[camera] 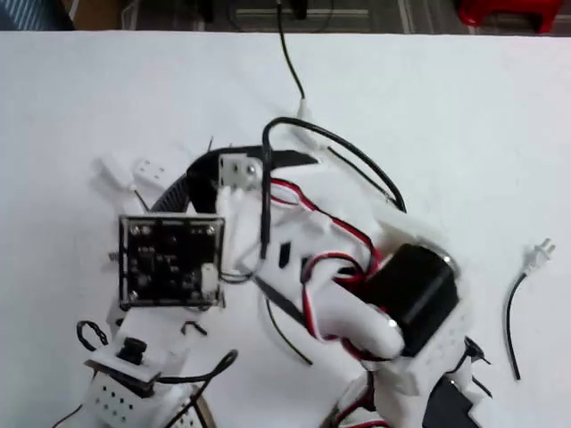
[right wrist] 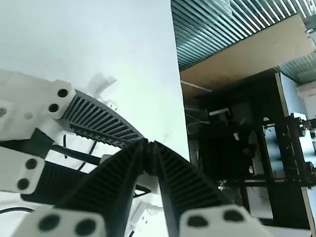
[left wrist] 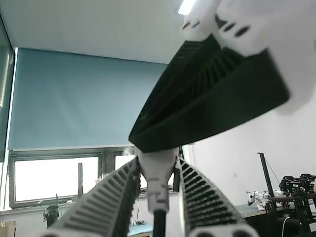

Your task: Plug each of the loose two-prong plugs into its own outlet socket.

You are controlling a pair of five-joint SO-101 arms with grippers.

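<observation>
My left gripper [left wrist: 157, 167] points up towards the ceiling and is shut on a white two-prong plug [left wrist: 157, 185] whose black cable hangs down between the ribbed fingers. A black finger [left wrist: 212, 94] of the right arm lies right above that plug's tip. My right gripper [right wrist: 147, 144] has its fingertips touching. Something white sits behind its fingers, and I cannot tell if it is held. In the high view both grippers meet above the table's left middle. Two small white socket blocks [camera: 134, 169] lie just left of them. Another loose plug [camera: 538, 256] lies at the far right.
A white plug on a black cable [camera: 303, 111] runs off the back edge of the white table [camera: 446, 98]. The right arm's body [camera: 401, 294] and its red and black wires cover the front middle. The loose plug's cable [camera: 511, 321] curls toward the front right.
</observation>
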